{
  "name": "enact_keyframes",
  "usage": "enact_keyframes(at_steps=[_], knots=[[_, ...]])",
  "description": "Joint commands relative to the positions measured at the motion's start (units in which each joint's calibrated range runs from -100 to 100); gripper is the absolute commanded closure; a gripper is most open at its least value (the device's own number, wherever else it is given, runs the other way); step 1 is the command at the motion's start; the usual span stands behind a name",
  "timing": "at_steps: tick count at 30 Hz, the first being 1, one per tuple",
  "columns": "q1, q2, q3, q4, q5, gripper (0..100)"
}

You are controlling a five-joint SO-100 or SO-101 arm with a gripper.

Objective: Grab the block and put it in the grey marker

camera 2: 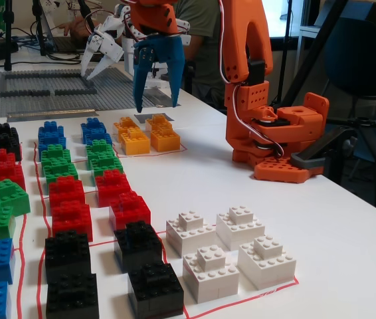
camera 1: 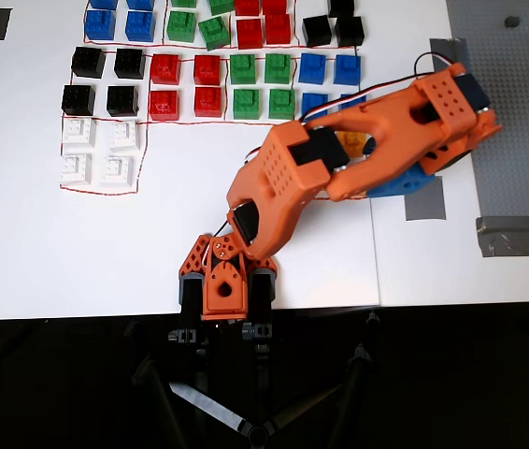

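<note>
Four yellow-orange blocks (camera 2: 149, 135) sit in a square group at the far end of the brick rows. In the overhead view only a bit of yellow (camera 1: 350, 142) shows through a gap in the arm. My gripper (camera 2: 156, 105), with blue fingers (camera 2: 140, 76) pointing down, is open and empty. It hangs above the back pair of blocks and the grey marker (camera 2: 153, 117), a small flat patch just behind them. In the overhead view the gripper (camera 1: 400, 182) partly covers the grey marker (camera 1: 428, 204).
Rows of blue (camera 2: 50, 135), green, red (camera 2: 68, 199), black and white (camera 2: 231, 249) bricks fill the table inside red outlines. A grey baseplate (camera 1: 517, 112) lies beyond. A white gripper (camera 2: 101, 50) hovers over it. My orange base (camera 2: 274, 143) stands at the right.
</note>
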Motion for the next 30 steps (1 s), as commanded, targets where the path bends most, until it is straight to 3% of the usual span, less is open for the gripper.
enact_keyframes(at_steps=[1, 26, 30], knots=[[-1.5, -1.9, -2.5, -1.2, -0.8, 71], [-3.5, 3.6, 0.6, -7.1, -2.1, 72], [-3.4, 3.7, 1.3, -7.9, -2.0, 83]])
